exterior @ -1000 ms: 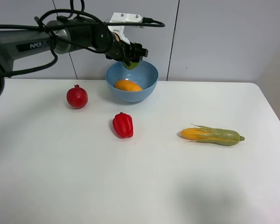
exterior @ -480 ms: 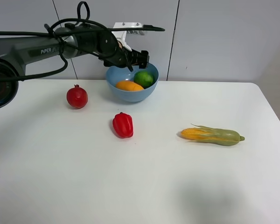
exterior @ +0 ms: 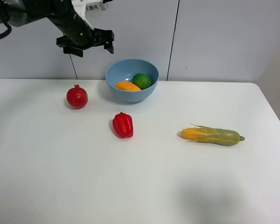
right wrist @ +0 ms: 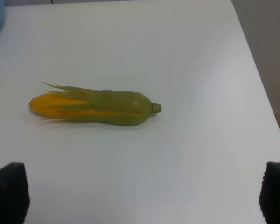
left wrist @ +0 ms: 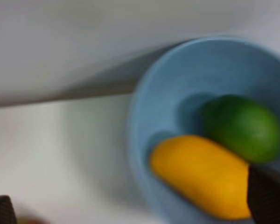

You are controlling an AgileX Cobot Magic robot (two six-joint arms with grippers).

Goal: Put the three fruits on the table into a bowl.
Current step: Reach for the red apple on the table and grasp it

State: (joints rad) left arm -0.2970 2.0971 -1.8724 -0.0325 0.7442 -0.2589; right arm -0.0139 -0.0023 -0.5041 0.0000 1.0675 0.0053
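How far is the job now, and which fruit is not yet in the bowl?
Two of three are done: the mango and the lime lie in the bowl. Nothing is in hand: the left end effector hangs open and empty, high above the table. Left to do: the pomegranate, sitting on the table to the left of the bowl.

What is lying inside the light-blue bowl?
The bowl holds a mango and a lime, side by side. The bowl floor around them is bare. The pomegranate is outside, on the table.
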